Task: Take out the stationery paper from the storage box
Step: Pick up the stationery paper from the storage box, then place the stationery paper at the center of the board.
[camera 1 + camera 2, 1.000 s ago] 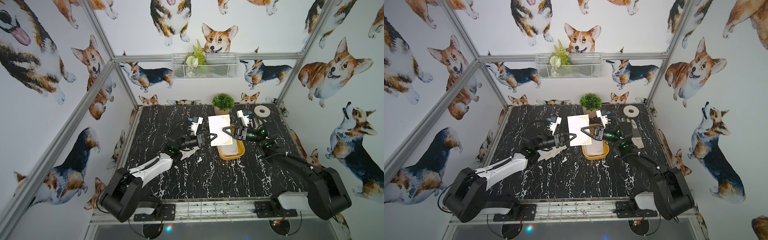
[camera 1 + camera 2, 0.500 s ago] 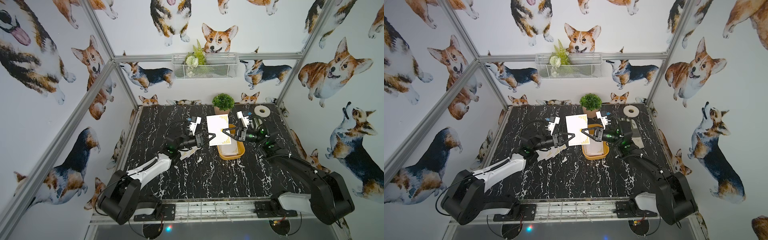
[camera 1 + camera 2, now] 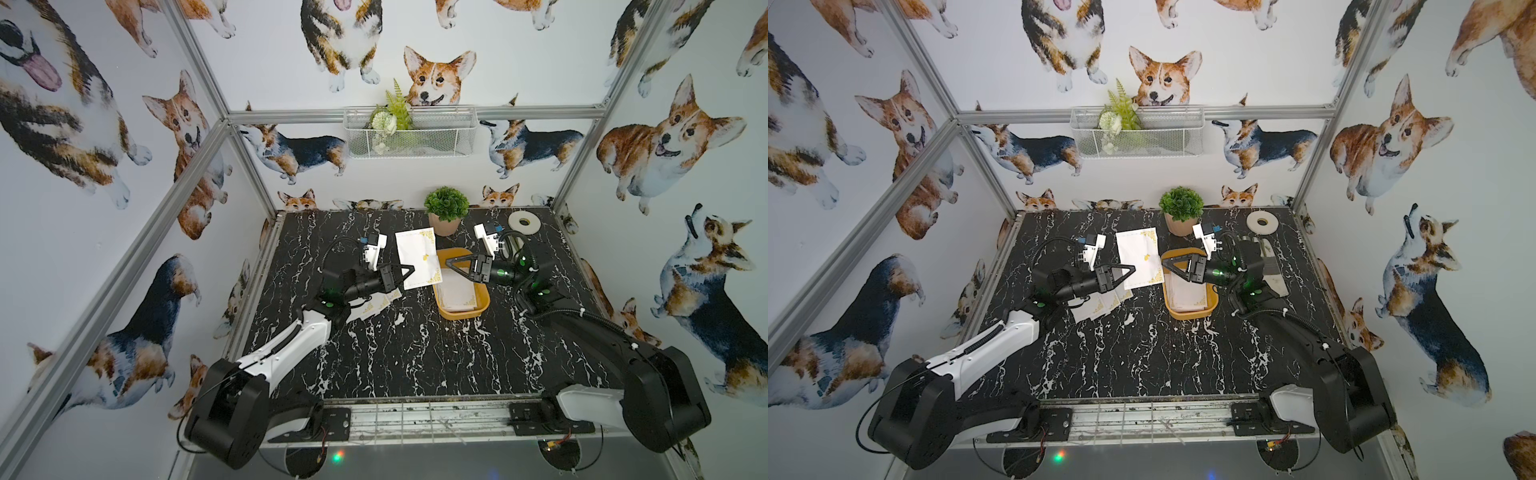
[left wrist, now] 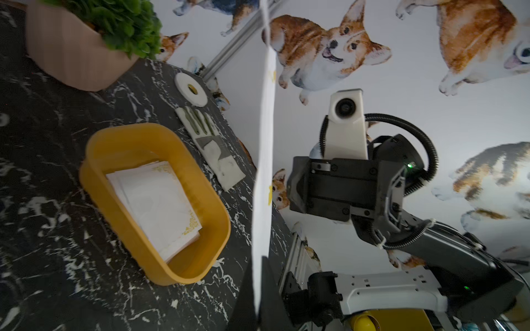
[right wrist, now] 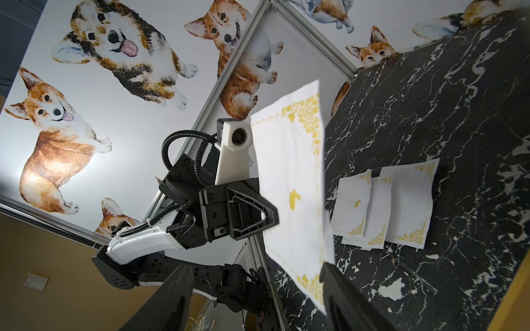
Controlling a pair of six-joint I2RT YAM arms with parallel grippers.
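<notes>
1 stationery paper sheet (image 3: 417, 255) is being pinched aloft by the left gripper (image 3: 409, 271), left of the storage box (image 3: 461, 316), with the spread right gripper (image 3: 452, 268) beside its right edge.

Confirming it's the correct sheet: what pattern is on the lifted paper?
White sheet with ornate gold corners and a small gold motif; clearest in the right wrist view.

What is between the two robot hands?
A thin white paper sheet with gold corners, pinched by the left hand, sits between it and the open right hand; both top views show it.
</notes>
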